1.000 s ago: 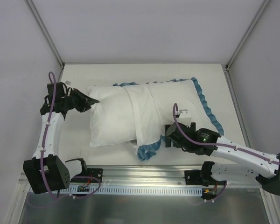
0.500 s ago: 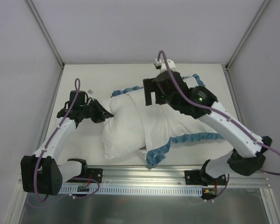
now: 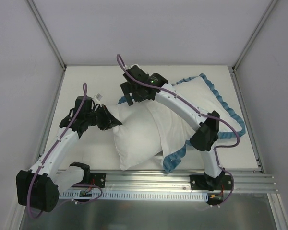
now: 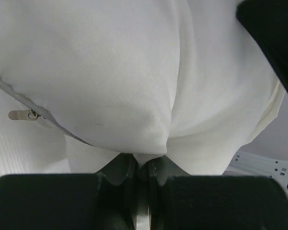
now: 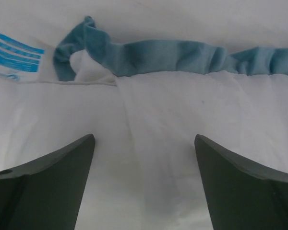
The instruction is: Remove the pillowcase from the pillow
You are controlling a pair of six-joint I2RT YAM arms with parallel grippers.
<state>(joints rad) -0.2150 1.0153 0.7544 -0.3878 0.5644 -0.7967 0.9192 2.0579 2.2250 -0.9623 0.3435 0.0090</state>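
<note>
Pinches 1 corner of the pillow (image 3: pixel 134 141) in the left gripper (image 3: pixel 114 122), fingers pressed together on a small fold of plain white cloth. Shows that pinch close up in the left wrist view, with a metal zipper pull (image 4: pixel 19 115) on the pillow's seam off to the left of it.

Holds the right gripper (image 3: pixel 126 98) out over the far-left part of the bedding, with the right arm (image 3: pixel 182 108) stretched across the top of it. Spreads the 2 right fingers (image 5: pixel 53 182) wide apart, with nothing between them but white fabric below. Cannot tell whether they touch that fabric.

Has the pillow lying slantwise across the middle of the table (image 3: pixel 86 81), left part bare and plump, right part covered by the pillowcase (image 3: pixel 201 96). Has the pillowcase white side out, spread toward the far right. Runs the teal ruffle (image 3: pixel 225 112) around the far and right edges and back down to the near edge beside the right arm's base. Shows, just ahead of the right fingers, a stretch of that ruffle and a white label with blue print (image 5: pixel 17 55).
</note>
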